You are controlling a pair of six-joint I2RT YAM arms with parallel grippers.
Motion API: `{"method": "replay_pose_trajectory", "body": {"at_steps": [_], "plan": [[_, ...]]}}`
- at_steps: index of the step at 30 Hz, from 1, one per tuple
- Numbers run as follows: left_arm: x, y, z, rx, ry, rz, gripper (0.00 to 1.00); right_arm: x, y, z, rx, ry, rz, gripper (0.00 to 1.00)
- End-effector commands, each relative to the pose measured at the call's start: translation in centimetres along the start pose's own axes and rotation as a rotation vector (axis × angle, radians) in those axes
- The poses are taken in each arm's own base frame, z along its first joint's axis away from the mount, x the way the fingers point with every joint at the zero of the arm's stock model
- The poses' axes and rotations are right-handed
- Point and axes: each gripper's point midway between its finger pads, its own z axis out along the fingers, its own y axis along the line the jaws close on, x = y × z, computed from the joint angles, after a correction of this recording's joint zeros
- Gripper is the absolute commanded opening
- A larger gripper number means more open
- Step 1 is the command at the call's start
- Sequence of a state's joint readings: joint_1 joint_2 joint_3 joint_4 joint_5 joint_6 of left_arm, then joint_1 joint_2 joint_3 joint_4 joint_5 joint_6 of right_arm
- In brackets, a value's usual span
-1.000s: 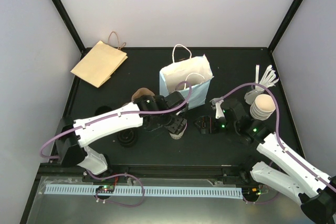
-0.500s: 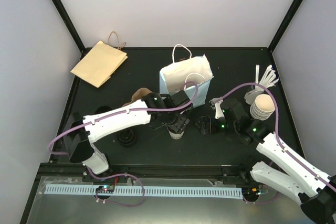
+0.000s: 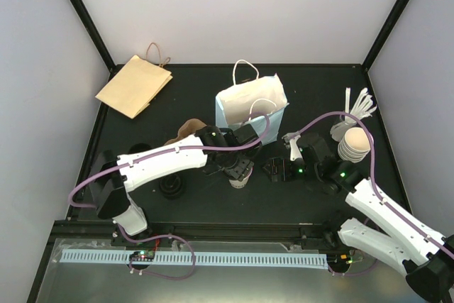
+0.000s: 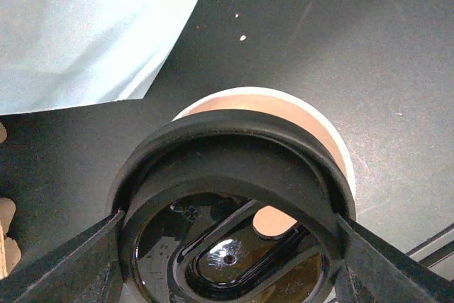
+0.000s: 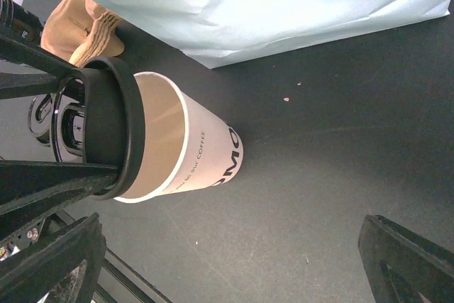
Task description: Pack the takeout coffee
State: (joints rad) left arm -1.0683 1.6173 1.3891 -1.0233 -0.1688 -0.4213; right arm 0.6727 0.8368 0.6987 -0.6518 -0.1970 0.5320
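The takeout coffee stands as a white paper cup (image 3: 240,180) on the black table in front of the pale blue bag (image 3: 252,108). My left gripper (image 3: 236,169) is shut on its round black lid (image 4: 234,175), one finger (image 4: 64,267) on each side. The lid sits tilted over the cup's mouth, so the tan inside (image 4: 284,108) shows past its far edge. In the right wrist view the cup (image 5: 206,154) has the lid (image 5: 113,133) slanted at its rim. My right gripper (image 3: 275,169) is open just right of the cup, nothing between its fingers (image 5: 411,260).
A flat brown paper bag (image 3: 135,84) lies at the back left. A stack of lidless white cups (image 3: 355,145) stands at the right with white cutlery (image 3: 360,104) behind it. Loose black lids (image 3: 172,186) and a crumpled brown holder (image 3: 188,129) lie left of the cup.
The left arm's rear links have swung a little to the right, while its gripper stays over the cup with the lid. The right arm has barely moved.
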Motion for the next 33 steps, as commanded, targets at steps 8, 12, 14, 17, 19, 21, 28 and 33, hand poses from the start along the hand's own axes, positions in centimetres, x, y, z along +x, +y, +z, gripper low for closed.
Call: {"method": "replay_pose_trajectory", "body": {"at_steps": [8,12,14,17,19,21,28,33], "plan": [[-0.4,-0.2,0.5,-0.014,0.001,0.023,0.68,-0.3,0.2,-0.3,-0.006,-0.009,-0.014,1.00],[-0.4,-0.4,0.8,-0.008,0.004,0.024,0.68,-0.3,0.2,-0.2,-0.008,-0.006,-0.014,1.00],[-0.3,-0.4,0.9,-0.006,0.008,0.025,0.68,-0.3,0.3,-0.2,-0.010,-0.006,-0.015,1.00],[-0.3,-0.5,1.1,-0.006,0.013,0.026,0.68,-0.3,0.3,-0.2,-0.012,-0.005,-0.015,1.00],[-0.3,-0.6,1.3,-0.004,0.018,0.025,0.68,-0.3,0.3,-0.2,-0.011,-0.005,-0.015,1.00],[-0.3,-0.7,1.2,0.004,0.017,0.025,0.68,-0.3,0.3,-0.2,-0.011,-0.004,-0.016,1.00],[-1.3,-1.2,-0.3,0.045,-0.032,0.024,0.69,-0.3,0.4,-0.1,-0.017,0.002,-0.018,1.00],[-1.6,-1.5,-0.7,0.061,-0.047,0.022,0.70,-0.3,0.5,0.1,-0.020,0.007,-0.020,1.00]]}}
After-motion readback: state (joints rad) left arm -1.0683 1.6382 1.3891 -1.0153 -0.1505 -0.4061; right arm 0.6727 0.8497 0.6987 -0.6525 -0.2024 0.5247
